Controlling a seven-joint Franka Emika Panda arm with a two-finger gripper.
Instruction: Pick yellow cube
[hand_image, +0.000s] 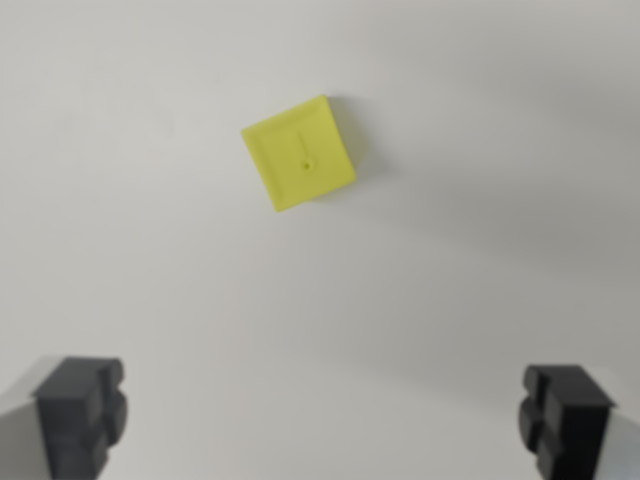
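A yellow cube (299, 153) lies on a plain white surface (150, 260) in the upper middle of the wrist view, turned at an angle, with a small dot on its top face. My gripper (322, 420) hovers above the surface with its two dark fingertips (80, 412) at the bottom corners, wide apart and open. Nothing sits between the fingers. The cube is well ahead of the fingertips and slightly to the wrist view's left of centre.
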